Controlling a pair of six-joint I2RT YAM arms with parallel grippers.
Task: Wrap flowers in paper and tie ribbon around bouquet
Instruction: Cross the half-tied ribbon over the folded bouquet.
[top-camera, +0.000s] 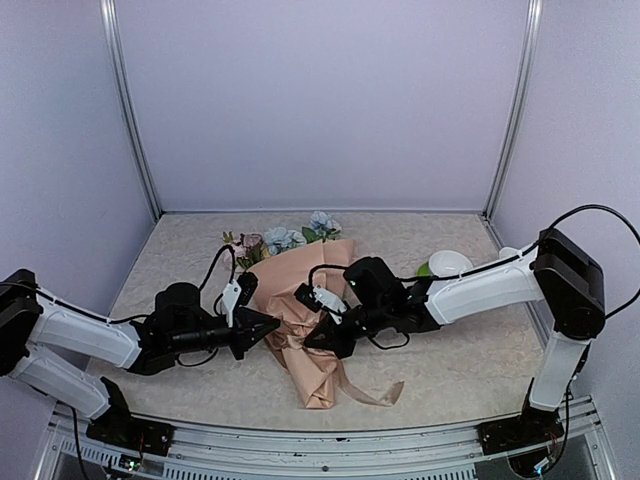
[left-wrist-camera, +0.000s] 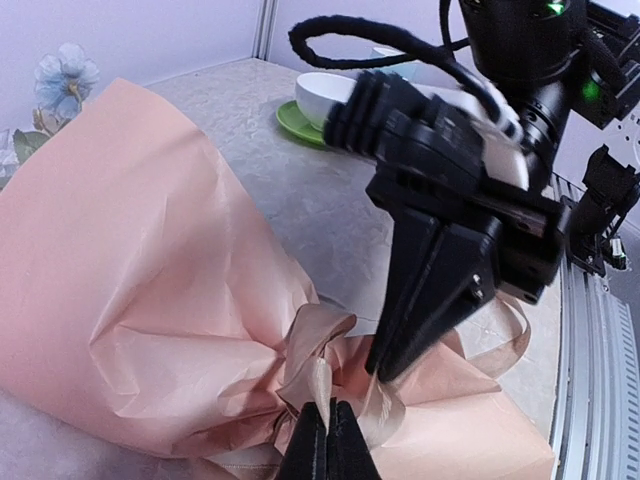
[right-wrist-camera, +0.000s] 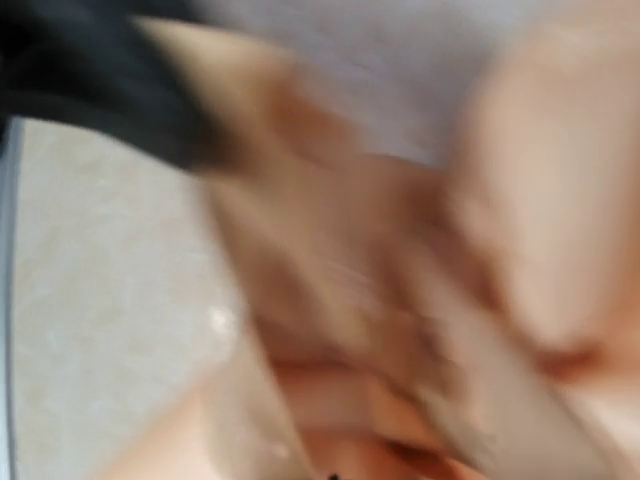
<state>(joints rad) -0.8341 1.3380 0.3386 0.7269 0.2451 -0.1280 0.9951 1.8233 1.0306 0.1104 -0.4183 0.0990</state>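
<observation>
Bouquet (top-camera: 300, 300) lying on desk (top-camera: 450, 365), blooms (top-camera: 290, 238) far side, tail near. 2 arms meet at its waist: left gripper (left-wrist-camera: 328, 445) jaws clamped on ribbon (left-wrist-camera: 321, 378), right gripper (left-wrist-camera: 385, 366) jaws closed on neighbouring strand, likely set to pull apart, cinching knot.
</observation>
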